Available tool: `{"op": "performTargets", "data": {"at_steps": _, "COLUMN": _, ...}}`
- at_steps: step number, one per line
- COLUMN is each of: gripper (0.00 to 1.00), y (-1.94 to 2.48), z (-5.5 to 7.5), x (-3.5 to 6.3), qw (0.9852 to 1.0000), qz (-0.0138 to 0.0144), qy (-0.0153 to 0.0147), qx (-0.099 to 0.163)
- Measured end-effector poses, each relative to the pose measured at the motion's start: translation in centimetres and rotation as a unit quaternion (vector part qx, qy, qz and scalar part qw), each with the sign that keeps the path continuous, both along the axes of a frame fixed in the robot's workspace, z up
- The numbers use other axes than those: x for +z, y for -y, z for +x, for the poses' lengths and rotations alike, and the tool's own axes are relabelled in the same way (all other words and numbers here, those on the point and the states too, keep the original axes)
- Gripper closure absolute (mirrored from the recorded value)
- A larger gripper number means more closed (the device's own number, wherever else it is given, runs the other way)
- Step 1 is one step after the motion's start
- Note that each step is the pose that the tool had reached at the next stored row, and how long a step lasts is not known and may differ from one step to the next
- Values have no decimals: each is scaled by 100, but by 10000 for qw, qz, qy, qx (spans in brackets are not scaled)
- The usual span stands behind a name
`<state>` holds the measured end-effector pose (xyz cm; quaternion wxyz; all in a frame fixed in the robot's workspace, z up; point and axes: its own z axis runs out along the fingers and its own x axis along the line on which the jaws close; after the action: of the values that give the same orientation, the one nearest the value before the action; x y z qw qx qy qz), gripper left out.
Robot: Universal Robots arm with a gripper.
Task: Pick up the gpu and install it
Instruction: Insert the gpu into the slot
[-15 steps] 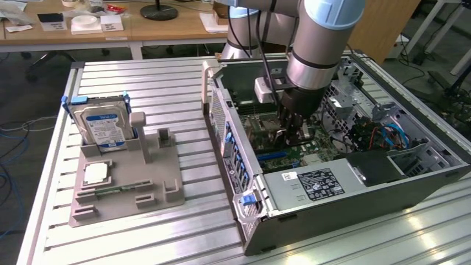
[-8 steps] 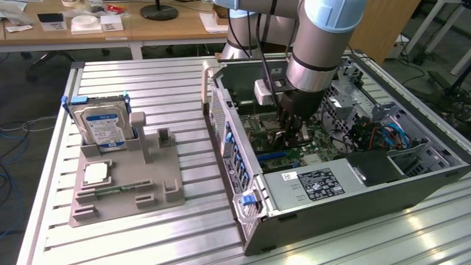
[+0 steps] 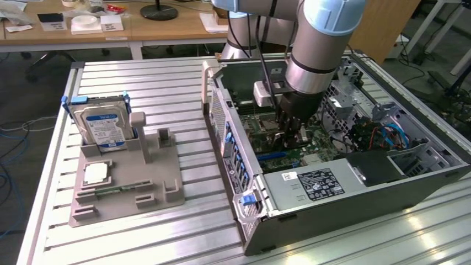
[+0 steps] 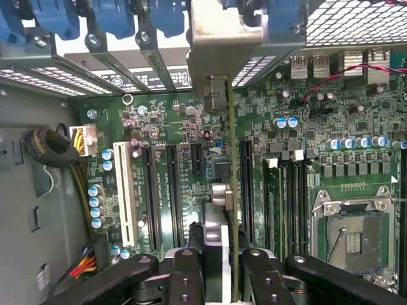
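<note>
The gpu (image 4: 224, 44) appears edge-on in the wrist view. Its silver bracket is at the case's rear slot openings, and its thin green board runs back over the motherboard's long black slots (image 4: 152, 190). My gripper (image 4: 222, 255) is shut on the card's near end, one black finger on each side. In the exterior view the gripper (image 3: 294, 131) reaches down inside the open computer case (image 3: 353, 193), just over the motherboard. Whether the card sits in a slot I cannot tell.
On the exterior view's left, a grey fixture (image 3: 125, 182) holds a silver hard drive (image 3: 107, 124) and a narrow green memory stick (image 3: 114, 189). Inside the case are a power supply (image 3: 316, 183), drive cages, cables, an open CPU socket (image 4: 353, 235) and blue slot clips (image 4: 114, 16).
</note>
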<state>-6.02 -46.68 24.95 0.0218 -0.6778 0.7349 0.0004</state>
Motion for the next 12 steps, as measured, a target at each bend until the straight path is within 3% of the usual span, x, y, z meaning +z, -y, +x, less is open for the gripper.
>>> {"op": "performTargets", "data": {"at_steps": 12, "gripper": 72, "y": 0, "z": -50, "x": -58, "qw": 10000, "qz": 0, "qy": 0, "qx": 1}}
